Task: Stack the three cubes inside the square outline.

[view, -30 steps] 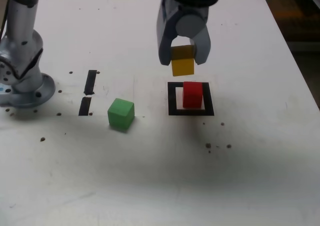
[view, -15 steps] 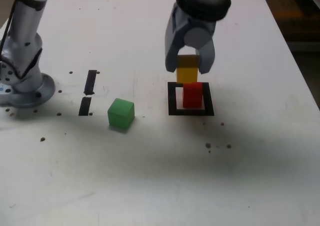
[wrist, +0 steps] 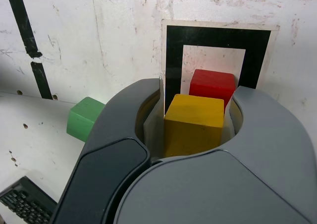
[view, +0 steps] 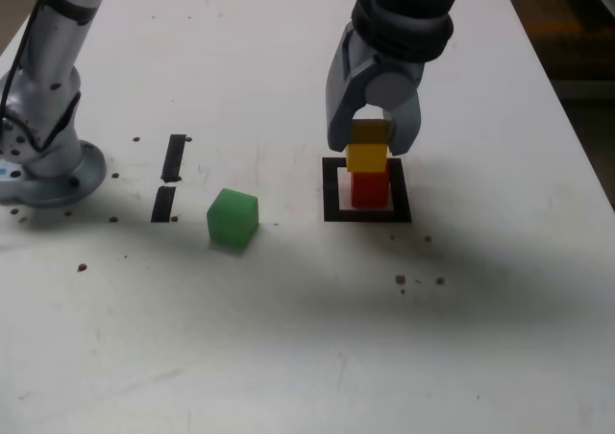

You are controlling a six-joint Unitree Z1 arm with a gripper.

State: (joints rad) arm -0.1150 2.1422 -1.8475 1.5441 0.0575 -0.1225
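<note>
My gripper (view: 371, 148) is shut on the yellow cube (view: 367, 153), which sits right above the red cube (view: 369, 188); whether the two touch I cannot tell. The red cube stands inside the square outline (view: 332, 194). In the wrist view the yellow cube (wrist: 193, 124) is clamped between my two grey fingers (wrist: 126, 130), with the red cube (wrist: 213, 84) just beyond it inside the square outline (wrist: 218, 36). The green cube (view: 233, 218) rests on the table to the exterior view's left of the outline, and it shows in the wrist view as the green cube (wrist: 84, 118) beside a finger.
The arm's round base (view: 43, 170) stands at the exterior view's left edge. Two short black strips (view: 170, 177) lie between the base and the green cube. Dark specks (view: 413, 280) dot the white table in front of the outline.
My gripper has come down with the yellow cube, from well above the red cube to right on top of it. The red and green cubes have not moved.
</note>
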